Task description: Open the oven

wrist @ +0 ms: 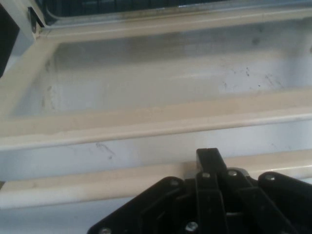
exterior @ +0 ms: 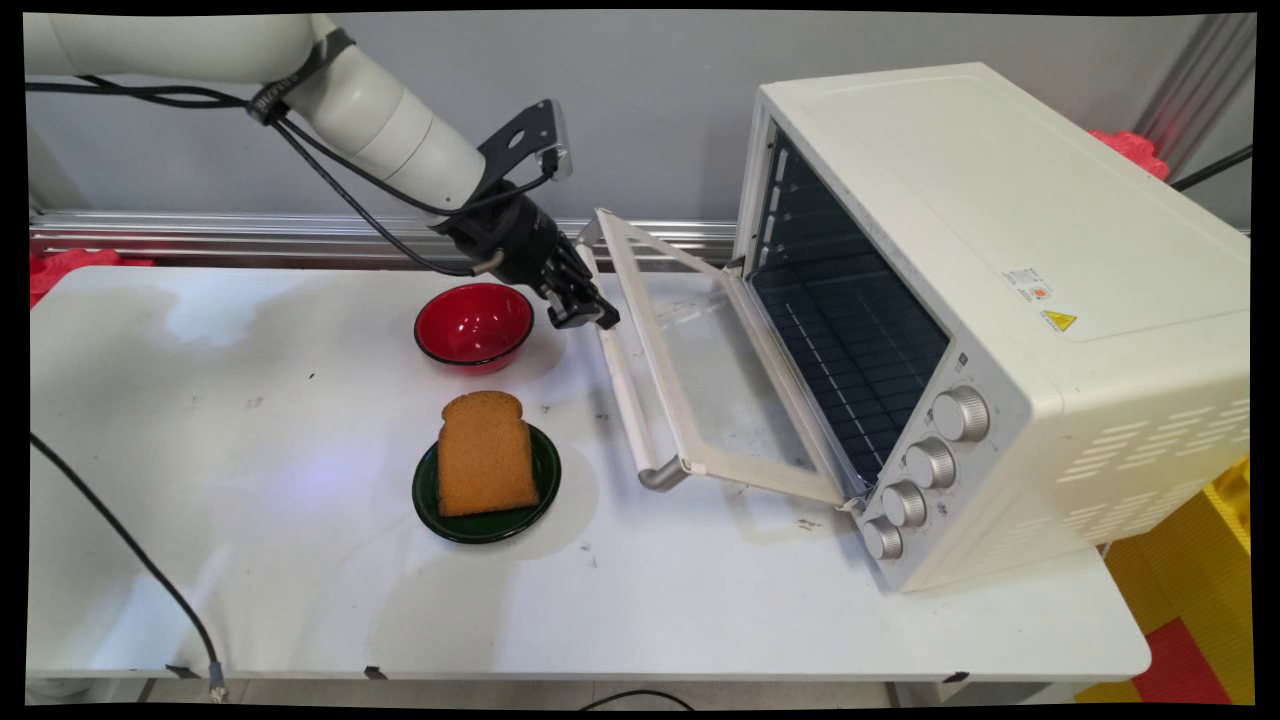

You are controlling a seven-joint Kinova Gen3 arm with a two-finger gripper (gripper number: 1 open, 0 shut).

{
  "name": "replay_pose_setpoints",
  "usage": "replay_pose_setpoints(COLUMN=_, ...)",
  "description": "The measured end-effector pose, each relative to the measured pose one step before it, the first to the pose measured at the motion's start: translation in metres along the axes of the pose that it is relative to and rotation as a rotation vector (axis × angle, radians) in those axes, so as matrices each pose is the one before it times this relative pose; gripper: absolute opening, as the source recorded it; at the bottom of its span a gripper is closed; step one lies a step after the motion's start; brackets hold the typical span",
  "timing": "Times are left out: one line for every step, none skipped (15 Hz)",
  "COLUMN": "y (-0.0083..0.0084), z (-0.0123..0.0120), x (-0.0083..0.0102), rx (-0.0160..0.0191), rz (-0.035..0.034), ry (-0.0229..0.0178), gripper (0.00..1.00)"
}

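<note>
Main view: arm slants down from upper left, claw (exterior: 585, 312) clenched at the oven (exterior: 1000, 330) door's (exterior: 700, 380) handle bar (exterior: 625, 390), mid-frame. Bowl (exterior: 473, 325) just left; toast (exterior: 486, 455) on plate (exterior: 440, 510) below. Lower-left desk (exterior: 200, 480) lies bare but for a black cable.

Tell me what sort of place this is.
Probably a robotics lab staged as a kitchen: a toaster oven with its door open, toast on a green plate, all on a white table.

My main camera looks down from above the table's (exterior: 250, 600) near edge toward the back wall. My hand camera sits close over the oven door (wrist: 161, 124), facing the oven's mouth. Both views share the door (exterior: 690, 370).
</note>
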Motion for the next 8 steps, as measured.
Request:
replay_pose_setpoints(y=-0.00029, z=0.0005, x=-0.00179, rx=-0.00086, rz=-0.00045, ry=0.00026, gripper=0.0)
replay_pose_setpoints(y=-0.00053, z=0.00092, x=-0.0022, rx=-0.00119, rz=-0.00062, ry=0.00053, gripper=0.0)
replay_pose_setpoints(y=-0.00044, z=0.00088, x=-0.00158, rx=-0.0012, rz=-0.0003, ry=0.00007, gripper=0.0)
replay_pose_setpoints(y=-0.00048, z=0.00082, x=-0.00147, rx=-0.00093, rz=-0.00038, ry=0.00043, gripper=0.0)
replay_pose_setpoints(y=-0.00053, z=0.00091, x=-0.00169, rx=-0.00086, rz=-0.00025, ry=0.00066, gripper=0.0)
replay_pose_setpoints(y=-0.00062, z=0.00101, x=-0.00174, rx=-0.00097, rz=-0.00042, ry=0.00018, gripper=0.0)
replay_pose_setpoints(y=-0.00061, z=0.0009, x=-0.00185, rx=-0.00085, rz=-0.0007, ry=-0.00002, gripper=0.0)
replay_pose_setpoints(y=-0.00039, z=0.00075, x=-0.00142, rx=-0.00094, rz=-0.00041, ry=0.00005, gripper=0.0)
